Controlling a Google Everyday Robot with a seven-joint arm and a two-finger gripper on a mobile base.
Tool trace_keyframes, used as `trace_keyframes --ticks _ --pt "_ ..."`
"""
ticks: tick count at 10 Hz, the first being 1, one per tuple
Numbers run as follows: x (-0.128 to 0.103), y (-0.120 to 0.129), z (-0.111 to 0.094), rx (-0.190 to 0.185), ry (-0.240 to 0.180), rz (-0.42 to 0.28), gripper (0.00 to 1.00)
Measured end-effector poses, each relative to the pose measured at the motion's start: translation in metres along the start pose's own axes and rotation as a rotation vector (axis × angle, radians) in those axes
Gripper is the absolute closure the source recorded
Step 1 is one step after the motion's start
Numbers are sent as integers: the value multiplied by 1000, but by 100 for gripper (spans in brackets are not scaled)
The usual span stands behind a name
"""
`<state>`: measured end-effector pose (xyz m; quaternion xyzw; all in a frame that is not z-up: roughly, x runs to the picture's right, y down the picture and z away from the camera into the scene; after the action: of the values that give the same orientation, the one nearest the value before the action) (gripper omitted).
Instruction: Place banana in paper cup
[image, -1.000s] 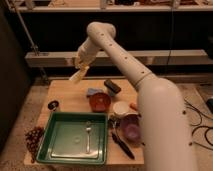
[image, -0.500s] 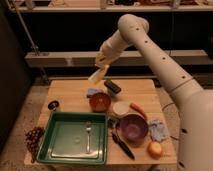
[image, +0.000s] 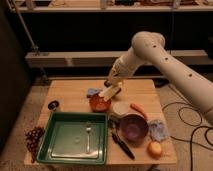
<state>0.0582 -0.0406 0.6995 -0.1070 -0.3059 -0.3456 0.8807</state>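
**Fig. Carry phase, banana on its way to the cup.** The gripper hangs above the middle of the wooden table, its jaws closed on the upper end of the banana. The fruit slants down and to the left from the grip, and its free end appears over the far rim of the orange bowl. The white arm reaches in from the right.

Over the last second the gripper has swung from above the table's far left edge to this more central position, carrying the banana with it. Nothing on the table appears to have shifted.

The paper cup stands just right of the orange bowl, with the carrot beside it and the purple bowl in front. The banana is therefore close to the cup but not yet above it; it looks nearer the orange bowl. A short further move to the right and towards the viewer seems needed before release.

The banana is long and the cup narrow, so it will probably have to enter end first. Released while tilted, it could tip the cup or fall into the orange bowl.

Further out lie a green tray holding a fork, a bunch of grapes, a round yellow-orange fruit and a blue packet.
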Motion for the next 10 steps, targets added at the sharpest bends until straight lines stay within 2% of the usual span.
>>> trace_keyframes --ticks 2,3,10 --pt "5 37 -9 8 26 67 100" --pt "7 43 -10 19 29 78 100" --pt "6 41 -9 22 26 74 100"
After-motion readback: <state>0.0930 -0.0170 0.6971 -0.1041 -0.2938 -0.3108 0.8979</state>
